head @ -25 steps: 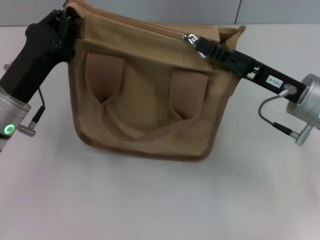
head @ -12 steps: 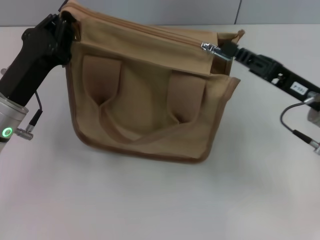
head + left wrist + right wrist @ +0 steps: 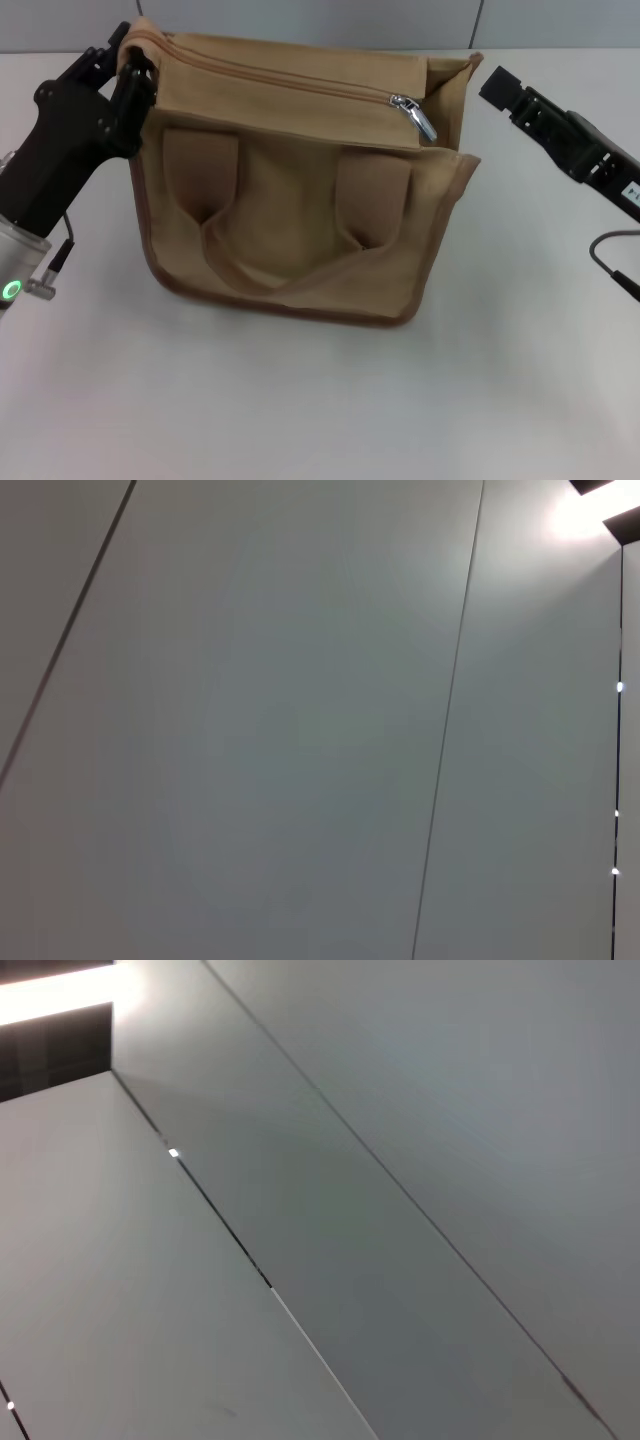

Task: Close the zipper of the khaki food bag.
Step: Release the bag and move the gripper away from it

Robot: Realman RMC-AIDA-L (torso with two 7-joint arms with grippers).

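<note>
Zipper (image 3: 290, 82) runs left-right across khaki food bag (image 3: 290, 220); left gripper (image 3: 128, 75) releases its corner, right gripper (image 3: 497, 84) released.

One khaki food bag (image 3: 300, 190) is seen, with one zipper (image 3: 290, 82) carrying a single silver pull tab (image 3: 415, 115), and one handle strap is counted on its front. Two grippers are counted: the left gripper (image 3: 125, 75) and the right gripper (image 3: 497, 85). One table (image 3: 320, 400) is seen.
</note>
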